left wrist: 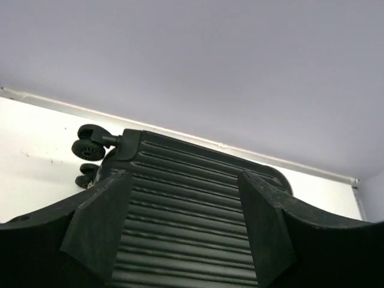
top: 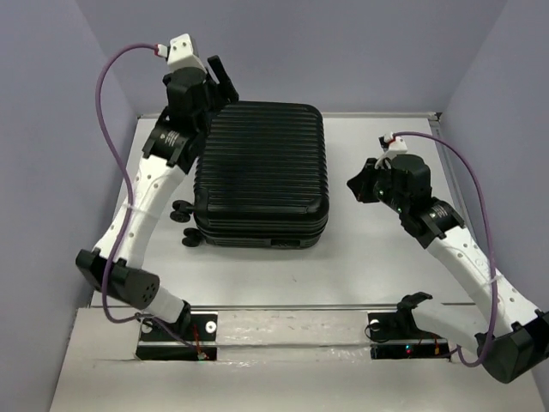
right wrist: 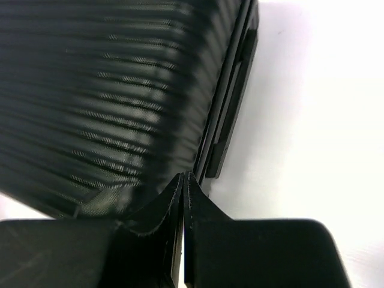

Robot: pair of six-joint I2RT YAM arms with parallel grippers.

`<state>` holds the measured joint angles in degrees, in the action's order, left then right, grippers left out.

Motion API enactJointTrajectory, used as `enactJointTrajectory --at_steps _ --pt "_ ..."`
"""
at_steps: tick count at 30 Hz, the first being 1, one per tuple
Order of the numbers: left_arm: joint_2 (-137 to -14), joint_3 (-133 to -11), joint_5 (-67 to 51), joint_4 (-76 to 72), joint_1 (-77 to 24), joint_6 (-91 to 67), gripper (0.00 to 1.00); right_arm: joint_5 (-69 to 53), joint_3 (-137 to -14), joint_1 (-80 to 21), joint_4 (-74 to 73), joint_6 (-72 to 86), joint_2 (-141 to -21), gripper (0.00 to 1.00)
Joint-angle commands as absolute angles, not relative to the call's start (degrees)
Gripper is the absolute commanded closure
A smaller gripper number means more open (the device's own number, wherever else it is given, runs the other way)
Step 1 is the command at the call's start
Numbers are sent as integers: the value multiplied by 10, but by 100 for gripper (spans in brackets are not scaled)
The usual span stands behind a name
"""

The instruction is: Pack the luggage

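Left wrist is showing the left end effector point(left wrist: 180, 231) hovering released over the closed suitcase point(left wrist: 198, 162) (likely pressing next); right end effector point(right wrist: 183, 186) is sitting clenched, empty.

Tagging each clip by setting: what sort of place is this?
Probably a lab robot cell, not a home: plain lilac walls box in a white table, with robot arms bolted at its edge and a closed black suitcase on it.
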<state>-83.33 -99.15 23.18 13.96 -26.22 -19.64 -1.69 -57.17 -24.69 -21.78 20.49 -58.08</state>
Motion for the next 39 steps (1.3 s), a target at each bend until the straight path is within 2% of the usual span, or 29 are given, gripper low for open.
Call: enactJointTrajectory --at_steps 1,3,4,7,9,10,12,16,19,23,26,31,33,35,39 --pt "-952 -1154 60 170 -171 -216 17 -76 -570 -278 -257 192 -579 93" --pt "-1021 -1234 13 199 -130 -211 15 -80 -561 -297 -270 187 -577 93" --pt "-1097 -1326 -7 225 -117 -210 15 -82 -557 -304 -278 188 -577 93" --pt "-1242 -1468 -110 215 -62 -240 13 -103 -528 -352 -282 199 -575 93" --pt "-1302 -1466 -203 160 -16 -308 13 -126 -506 -409 -284 200 -569 93" --pt "-1314 -1450 -234 79 -5 -334 13 -138 -497 -427 -281 201 -565 93" --pt "-1339 -1441 -284 17 21 -367 14 -169 -483 -456 -278 205 -559 93" --pt "-1442 -1505 -332 -49 32 -367 10 -183 -461 -480 -257 212 -573 91" --pt "-1469 -1479 -344 -94 31 -365 8 -178 -448 -480 -215 216 -604 86" --pt "-1508 -1489 -355 -101 19 -324 7 -141 -421 -485 -110 236 -624 73" --pt "-1523 -1486 -354 -105 12 -309 7 -112 -408 -485 -60 250 -627 70" --pt "-1518 -1465 -409 -129 4 -306 10 -13 -437 -485 -65 246 -663 67" --pt "-1499 -1415 -449 -129 3 -295 14 58 -448 -485 -71 240 -671 67" --pt "-1425 -1313 -459 -133 3 -265 18 83 -463 -465 -72 232 -692 68" --pt "-1313 -1100 -450 -207 4 -255 23 87 -463 -409 -52 243 -691 68"
